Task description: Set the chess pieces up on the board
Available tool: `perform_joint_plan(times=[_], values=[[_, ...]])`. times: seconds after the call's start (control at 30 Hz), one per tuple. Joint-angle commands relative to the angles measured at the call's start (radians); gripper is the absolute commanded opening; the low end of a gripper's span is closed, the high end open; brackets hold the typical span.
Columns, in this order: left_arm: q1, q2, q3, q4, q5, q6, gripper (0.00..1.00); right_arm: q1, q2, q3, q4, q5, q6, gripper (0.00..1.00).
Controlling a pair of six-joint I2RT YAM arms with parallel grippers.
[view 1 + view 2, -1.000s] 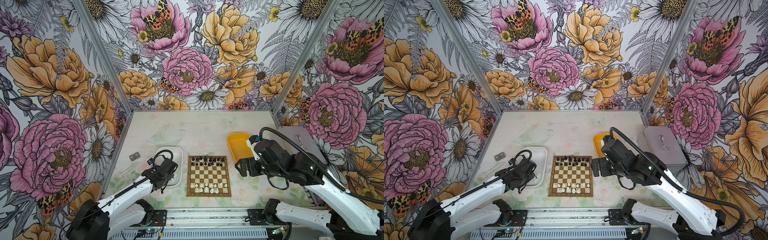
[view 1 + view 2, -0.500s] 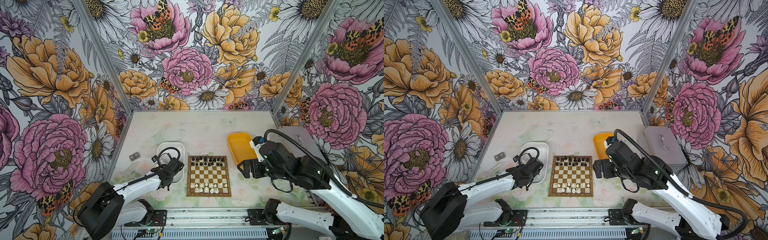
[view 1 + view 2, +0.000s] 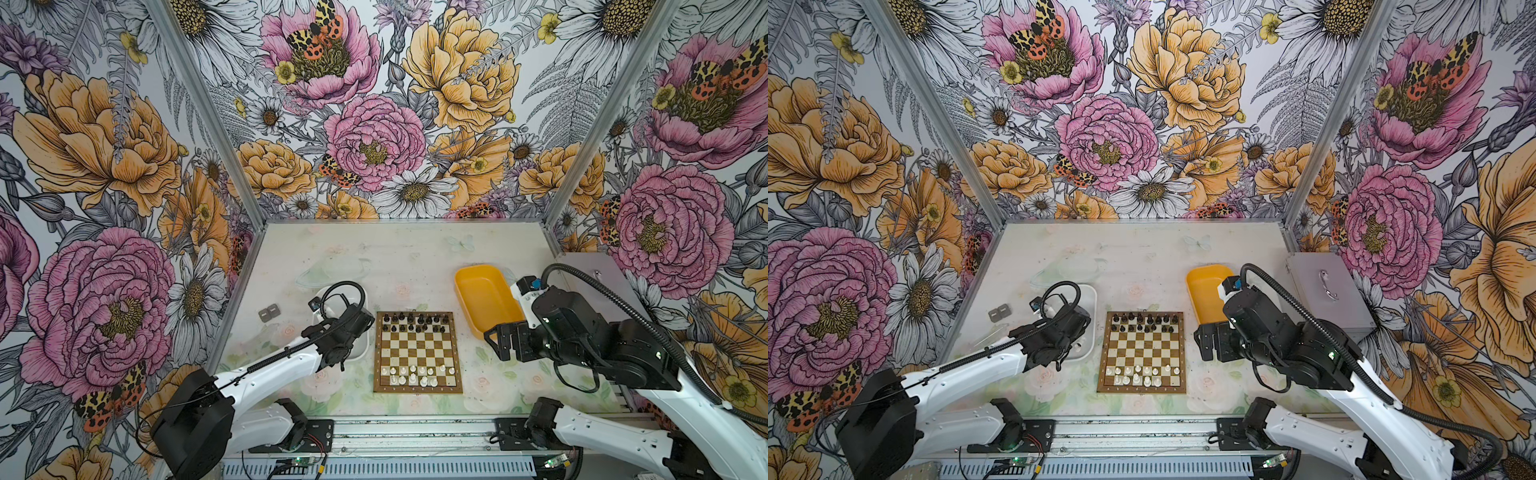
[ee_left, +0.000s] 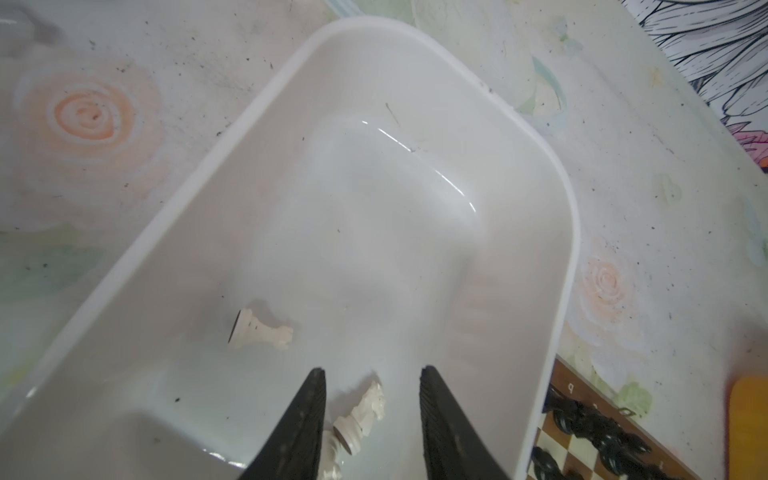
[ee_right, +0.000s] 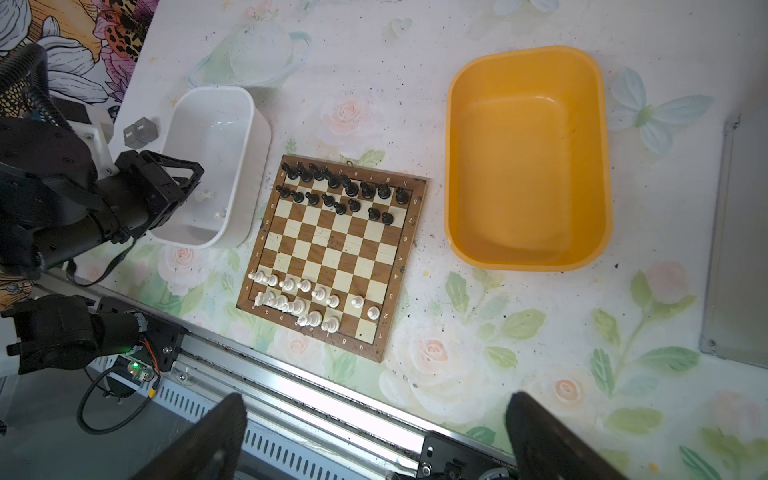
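Just inside left gripper [image 4: 371, 376]: nothing

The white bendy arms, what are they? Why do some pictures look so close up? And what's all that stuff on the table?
They are two robot arms, each ending in black jaws that pinch like tongs. Two pictures come from a camera high above and show the whole table. The two close-ups come from little cameras on the arms' wrists. On the table lies a small brown-and-cream wooden chessboard, with black chess pieces at its far end and white chess pieces at its near end. On either side sit a white plastic tray and an empty yellow plastic tray. The left arm reaches into the white tray; its jaws stand apart above a fallen white chess piece, not pinching it yet. The right arm holds nothing, its jaws wide open.
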Motion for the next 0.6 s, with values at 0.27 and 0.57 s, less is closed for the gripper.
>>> perform_joint_plan(times=[0.27, 0.57], values=[[0.174, -0.086, 0.037, -0.232, 0.263, 0.117, 0.40, -0.025, 0.092, 0.061, -0.008, 0.010, -0.066, 1.00], [0.227, 0.055, 0.089, -0.238, 0.446, 0.332, 0.41, -0.149, 0.283, 0.186, 0.022, -0.112, -0.121, 1.00]])
